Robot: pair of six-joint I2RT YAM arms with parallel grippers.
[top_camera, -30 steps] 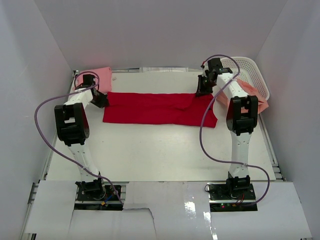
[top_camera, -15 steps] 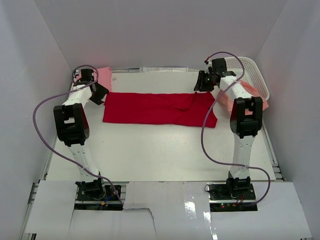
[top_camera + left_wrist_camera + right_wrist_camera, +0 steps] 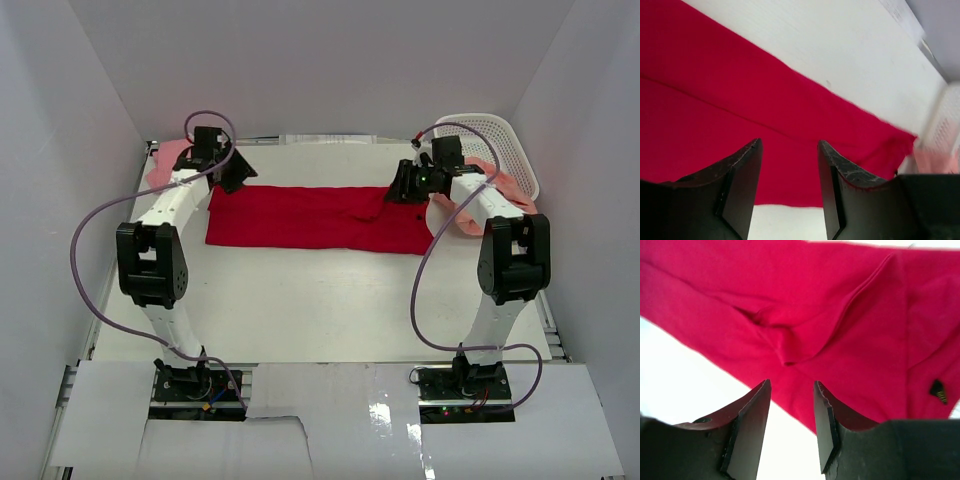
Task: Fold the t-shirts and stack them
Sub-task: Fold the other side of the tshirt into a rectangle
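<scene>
Red t-shirt [image 3: 315,216]: you have it lying flat as a long band across the far half of the table [image 3: 320,300], with a puckered fold near its right end.
Light pink t-shirt [image 3: 166,160]: it lies folded flat in the far left corner, partly hidden behind your left arm and apart from the red one.
Salmon-peach t-shirt [image 3: 508,184]: it lies draped at the near rim of the white lattice basket [image 3: 492,136], and your right arm covers part of it.
Left gripper [image 3: 237,170]: it hovers at the far left corner of the red t-shirt. In its wrist view the jaws are parted by a moderate gap, with only red cloth and bare table below and nothing gripped.
Right gripper [image 3: 402,186]: it hangs over the far right end of the red t-shirt, above the puckered fold. Its jaws stand apart by a moderate gap and hold nothing.
Basket position: you see it tilted in the far right corner, against the wall.
</scene>
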